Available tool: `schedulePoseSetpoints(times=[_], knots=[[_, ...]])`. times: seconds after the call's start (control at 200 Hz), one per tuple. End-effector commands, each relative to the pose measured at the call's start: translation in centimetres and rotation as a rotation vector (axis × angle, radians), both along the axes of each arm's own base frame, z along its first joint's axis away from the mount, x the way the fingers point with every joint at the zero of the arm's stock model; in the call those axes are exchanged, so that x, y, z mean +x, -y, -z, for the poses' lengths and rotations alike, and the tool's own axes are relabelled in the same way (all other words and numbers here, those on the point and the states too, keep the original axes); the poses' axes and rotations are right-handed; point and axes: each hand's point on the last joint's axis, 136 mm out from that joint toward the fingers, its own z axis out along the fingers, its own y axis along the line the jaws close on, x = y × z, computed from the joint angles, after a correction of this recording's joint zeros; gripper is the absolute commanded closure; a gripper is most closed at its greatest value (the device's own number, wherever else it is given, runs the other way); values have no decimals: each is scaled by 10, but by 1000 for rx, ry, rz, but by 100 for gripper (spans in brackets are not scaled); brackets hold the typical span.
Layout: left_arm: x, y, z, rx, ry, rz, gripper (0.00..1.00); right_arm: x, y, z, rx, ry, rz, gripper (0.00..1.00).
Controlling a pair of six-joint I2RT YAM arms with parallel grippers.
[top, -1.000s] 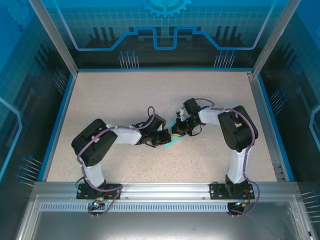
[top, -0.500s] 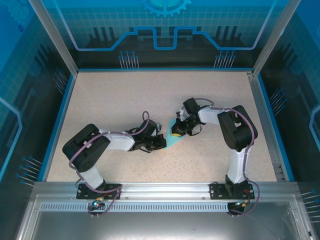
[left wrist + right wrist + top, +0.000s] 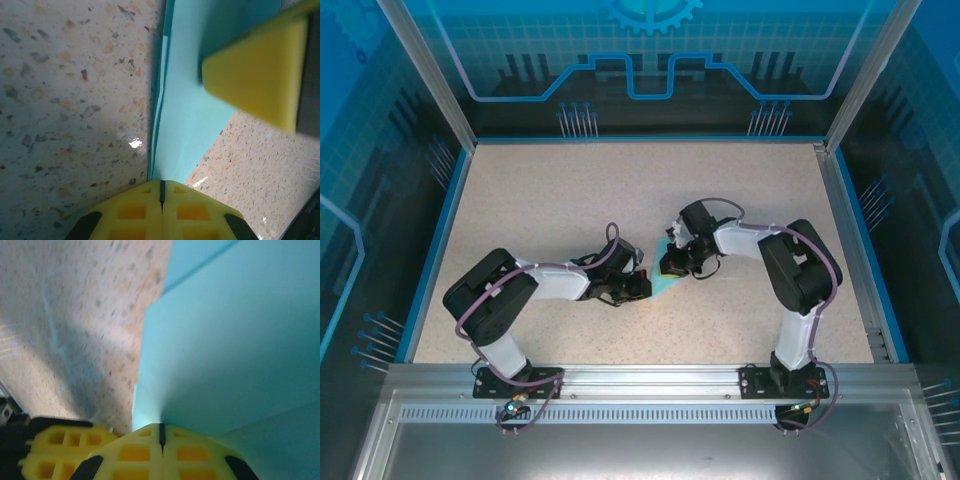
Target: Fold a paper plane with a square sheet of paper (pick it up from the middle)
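Left tool [image 3: 161, 185] | right tool [image 3: 161, 429] | both pinch creased cyan paper [image 3: 190, 100]

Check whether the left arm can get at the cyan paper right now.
Probably yes: the left gripper is right at the cyan paper, its jaws shut on the narrow end. The right gripper looks shut on the paper too, farther along, and nothing stands between them.

Tally from my post: two claws of mine, the left claw [image 3: 161, 186] and the right claw [image 3: 161, 432]. One folded cyan paper sheet [image 3: 185, 115]. One speckled bench [image 3: 540, 200].
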Motion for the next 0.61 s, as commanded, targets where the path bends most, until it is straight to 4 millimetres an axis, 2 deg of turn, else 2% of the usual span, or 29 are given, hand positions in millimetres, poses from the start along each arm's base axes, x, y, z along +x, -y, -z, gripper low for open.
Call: schedulePoseSetpoints(times=[0.0,0.24,0.47,0.6], knots=[[-55,-39,50,207,-228,17,100,-9,-6,-5,26,40,-37,96],[-53,-39,48,207,-225,12,100,-21,-12,9,37,0,-74,96],[-56,-42,49,223,-238,12,100,-12,-14,11,28,2,-56,97],[-58,-45,50,241,-245,8,100,-1,0,18,5,-14,13,97]])
